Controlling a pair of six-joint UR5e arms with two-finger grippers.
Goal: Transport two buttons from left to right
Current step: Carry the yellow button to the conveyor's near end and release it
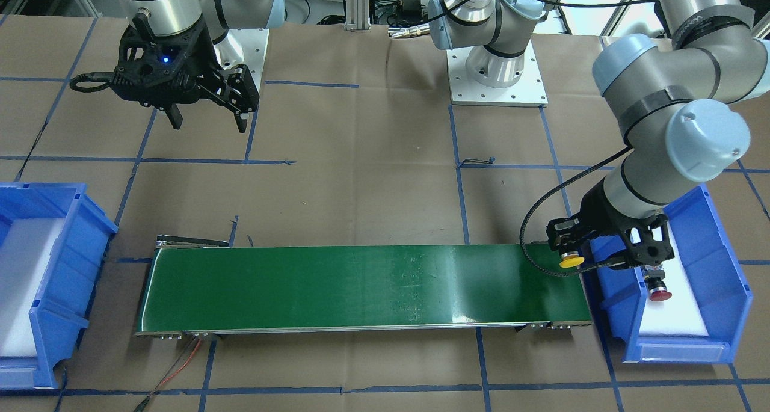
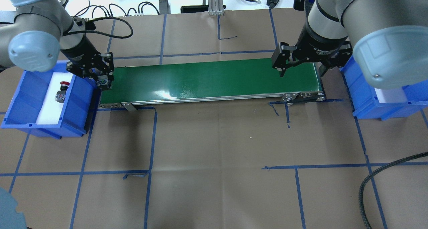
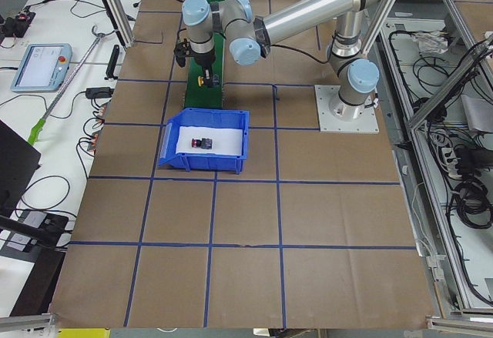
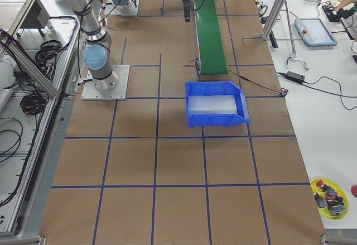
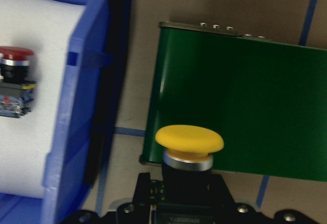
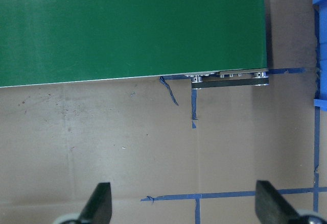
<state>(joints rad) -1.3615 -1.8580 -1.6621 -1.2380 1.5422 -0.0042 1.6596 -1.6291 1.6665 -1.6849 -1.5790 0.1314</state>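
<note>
My left gripper (image 1: 568,248) is shut on the yellow button (image 1: 570,260), holding it by its black body between the left blue bin and the left end of the green conveyor belt (image 1: 361,285). In the left wrist view the yellow cap (image 5: 189,138) hangs over the belt's end edge. The red button (image 1: 659,292) lies on white foam in the left bin (image 1: 728,267); it also shows in the overhead view (image 2: 62,90). My right gripper (image 2: 301,68) is open and empty above the table beside the belt's right end, its fingers (image 6: 99,206) spread wide.
A second blue bin (image 2: 364,102) with white foam stands past the belt's right end. Red and black wires (image 1: 180,364) trail from the belt's corner. A yellow dish (image 4: 330,193) with spare parts sits beyond the table in the exterior right view.
</note>
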